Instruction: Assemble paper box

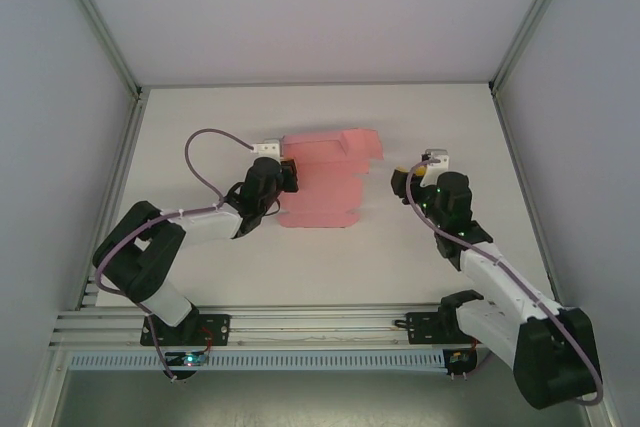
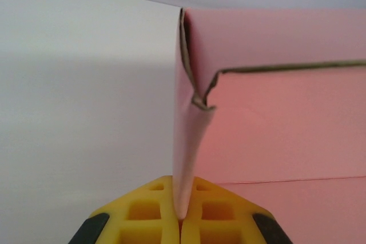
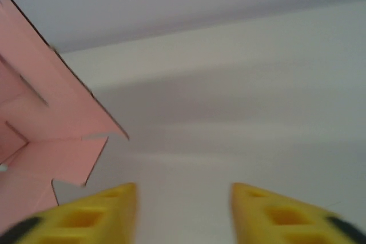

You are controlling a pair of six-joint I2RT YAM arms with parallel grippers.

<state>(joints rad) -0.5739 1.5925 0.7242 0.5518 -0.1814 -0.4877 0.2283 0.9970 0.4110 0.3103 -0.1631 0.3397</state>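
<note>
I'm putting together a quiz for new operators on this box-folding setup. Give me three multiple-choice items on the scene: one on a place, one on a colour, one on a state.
1. Where does the left end effector meet the paper box?
A. on the edge at the left arm's side
B. on the edge at the right arm's side
C. at its middle

2. What colour is the paper box?
A. blue
B. pink
C. green

3. How is the right end effector?
A. shut on the paper box
B. shut on nothing
C. open, holding nothing

Answers:
1 A: the left wrist view shows its jaws pinching an upright flap at that edge.
2 B: the card is pink in all three views.
3 C: its jaws stand apart with bare table between them.
</note>
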